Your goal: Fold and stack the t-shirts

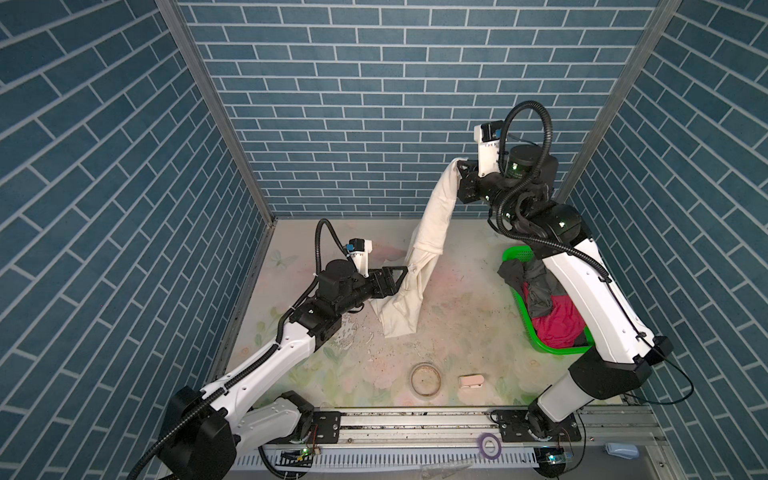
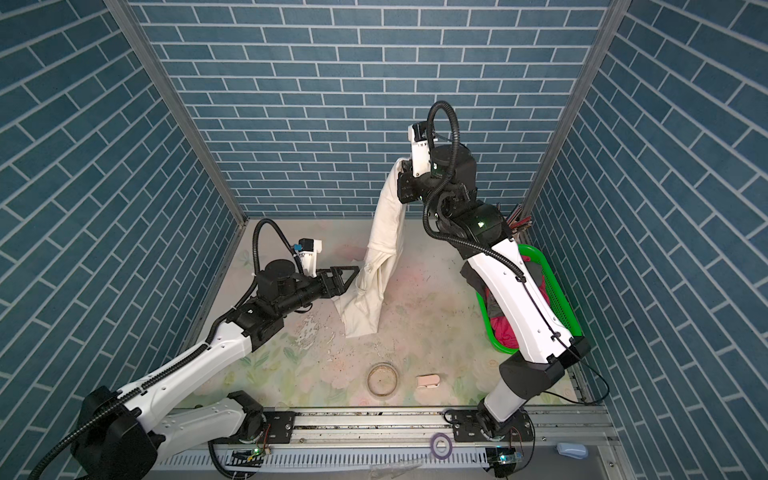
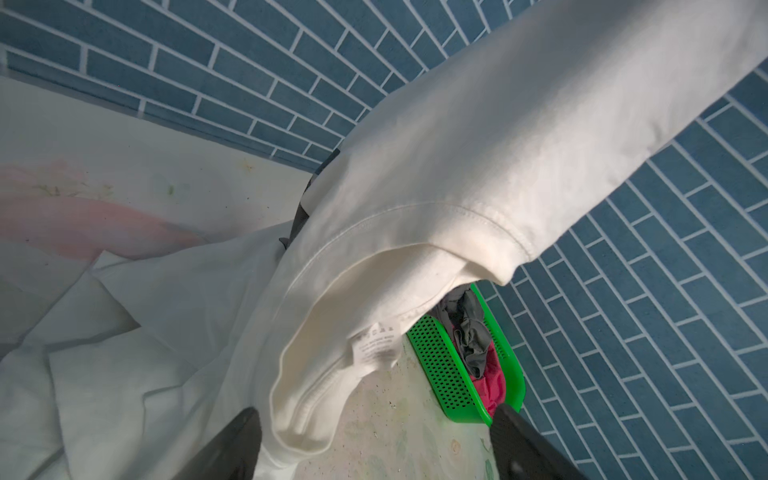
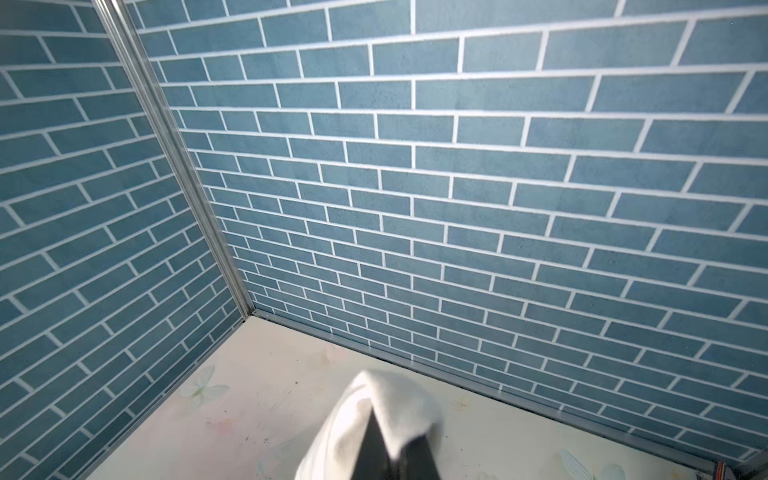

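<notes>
place: robot lab cell | cue: brick-print panels (image 1: pixel 374 104), arms (image 1: pixel 266 365) on rail (image 1: pixel 415 424)

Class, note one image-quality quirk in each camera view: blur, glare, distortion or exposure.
Both top views: wide-angle lens splays the walls. Left wrist view: the cream t-shirt looks bright, slightly soft. Right wrist view: right claw blurred, walls sharp.

The right gripper (image 4: pixel 395 442) appears at the lower edge of the frame, its dark jaws pressed together on a fold of the cream-white t-shirt (image 4: pixel 365 409). The cloth drapes over the jaw tips and falls out of frame below. Beyond it lies the pale tabletop (image 4: pixel 257 415), carrying a faint butterfly print (image 4: pixel 203 388). Blue brick-pattern walls (image 4: pixel 457 187) meet at a metal corner post (image 4: pixel 174 158).
</notes>
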